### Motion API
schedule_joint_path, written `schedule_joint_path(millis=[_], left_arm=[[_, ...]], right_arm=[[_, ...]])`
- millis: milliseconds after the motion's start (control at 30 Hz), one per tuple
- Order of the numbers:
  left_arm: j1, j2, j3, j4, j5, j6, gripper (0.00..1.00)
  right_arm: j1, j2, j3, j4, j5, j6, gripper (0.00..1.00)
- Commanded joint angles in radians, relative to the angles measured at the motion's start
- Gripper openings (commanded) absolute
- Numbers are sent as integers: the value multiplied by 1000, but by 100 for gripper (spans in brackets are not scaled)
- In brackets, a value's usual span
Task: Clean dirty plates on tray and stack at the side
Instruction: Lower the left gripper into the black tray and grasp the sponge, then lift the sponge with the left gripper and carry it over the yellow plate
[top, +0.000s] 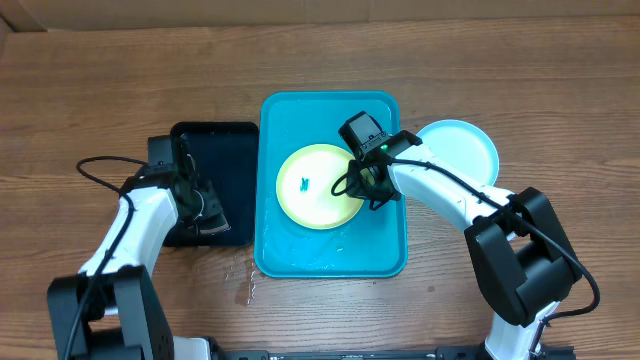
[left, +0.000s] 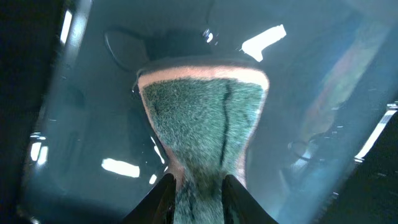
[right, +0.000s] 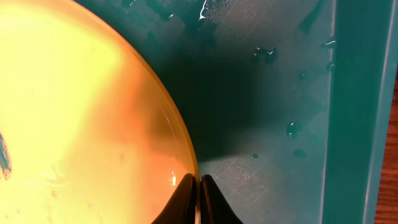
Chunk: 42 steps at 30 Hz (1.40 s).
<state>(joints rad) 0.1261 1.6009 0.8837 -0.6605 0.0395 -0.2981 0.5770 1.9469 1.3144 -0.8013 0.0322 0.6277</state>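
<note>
At the far left the left gripper (top: 198, 200) hangs over the black tray (top: 215, 140), which sits on the wooden table (top: 100, 80). From above its fingers cannot be made out. Its own wrist camera shows them pinched on the near end of a green sponge (left: 202, 118), which narrows at the fingertips and widens away from them, its long axis running straight out from the gripper.

Just beside the black tray lies the turquoise tray (top: 330, 255), its long axis running from the far edge of the table toward the robot. A yellow-green plate (top: 315, 190) lies flat in it, face up, with a small blue smudge (top: 304, 184) left of centre.

The right gripper (top: 368, 186) sits at the plate's right rim. Its wrist view shows the fingertips closed tight on that rim, and water drops (right: 292, 129) on the tray floor, which the overhead view barely shows.

A light blue plate (top: 460, 150) rests on the table, a small gap away from the tray's right side.
</note>
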Motion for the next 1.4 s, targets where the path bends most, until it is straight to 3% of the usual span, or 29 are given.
schedule_joint_path(millis=[0, 33, 100, 367, 467, 633, 833, 1200, 1233, 1367], left_arm=[[-3, 43, -10, 6, 1, -17, 24], [-3, 48, -10, 7, 17, -16, 22], [-3, 51, -10, 7, 44, -16, 4], [-2, 43, 135, -65, 87, 117, 4], [-2, 37, 236, -98, 88, 180, 4], [-2, 37, 350, -138, 82, 224, 4], [-2, 49, 311, -197, 76, 224, 5], [-2, 113, 204, -77, 54, 225, 4], [-2, 122, 204, -72, 54, 224, 6], [-2, 129, 204, -62, 54, 224, 32]], right_arm=[[0, 0, -7, 5, 0, 1, 6], [0, 0, -7, 5, 0, 1, 6], [0, 0, -7, 5, 0, 2, 6], [0, 0, -7, 4, 0, 1, 6], [0, 0, -7, 4, 0, 1, 14], [0, 0, -7, 4, 0, 1, 15], [0, 0, -7, 3, 0, 1, 15], [0, 0, -7, 0, 1, 1, 15], [0, 0, -7, 0, 0, 1, 15], [0, 0, -7, 2, 0, 1, 15]])
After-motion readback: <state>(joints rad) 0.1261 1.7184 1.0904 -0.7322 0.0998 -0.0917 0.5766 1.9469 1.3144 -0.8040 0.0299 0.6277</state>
